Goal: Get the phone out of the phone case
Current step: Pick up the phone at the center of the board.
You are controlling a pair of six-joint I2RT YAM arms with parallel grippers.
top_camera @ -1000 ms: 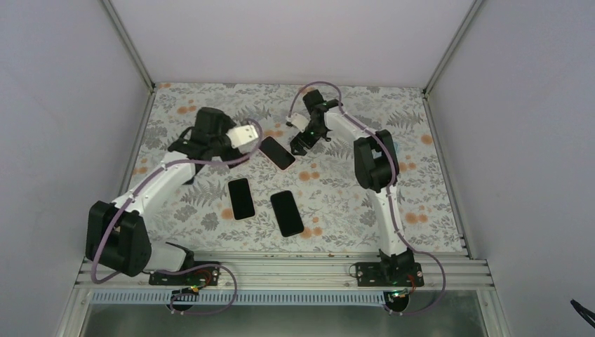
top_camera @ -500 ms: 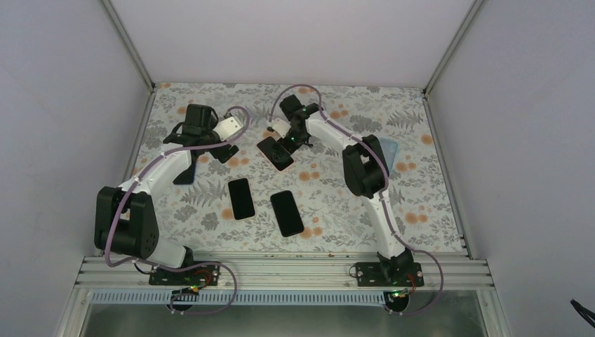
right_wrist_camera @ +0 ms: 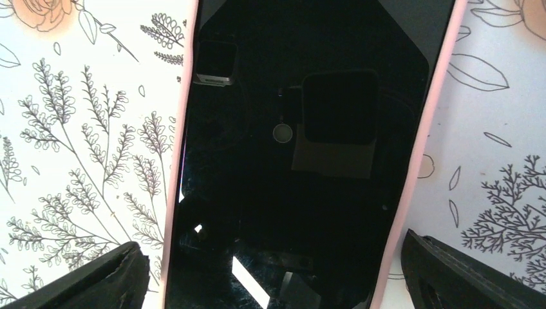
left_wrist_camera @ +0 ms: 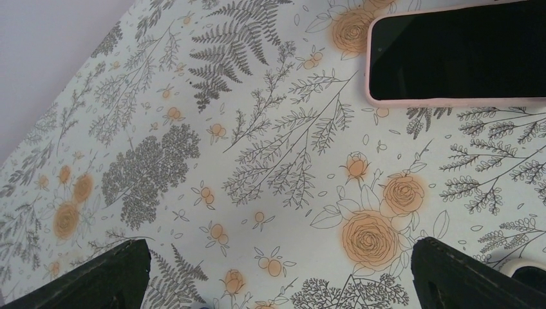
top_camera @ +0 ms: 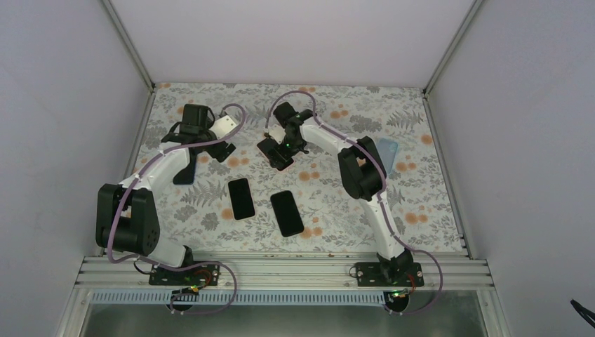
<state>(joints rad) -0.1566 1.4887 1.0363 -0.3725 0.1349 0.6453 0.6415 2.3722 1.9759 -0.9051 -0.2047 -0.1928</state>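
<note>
a dark phone (top_camera: 287,213) lies on the flowered surface (top_camera: 337,203) closest to the arm bases, on the near side of the pink phone case (left_wrist_camera: 451,101). a second dark phone (top_camera: 241,198) lies near-left of that case. further left of the case, beside the left forearm, sits a dark flat thing (top_camera: 184,173) (phone or cover, i cannot tell).

the phone (right_wrist_camera: 302,161) sits inside the pink case, screen up, its glass mirroring the wrist camera. the right arm bends leftward, wrist pitched down over the case. the right claw (right_wrist_camera: 277,277) stands apart, one fingertip outside each long edge of the case. the left arm is bent at the elbow, and the left claw (left_wrist_camera: 277,277) is spread wide over bare surface left of the case, gripping nothing.

right of the case, partly behind the right arm, lies a pale blue cover (top_camera: 388,147).
</note>
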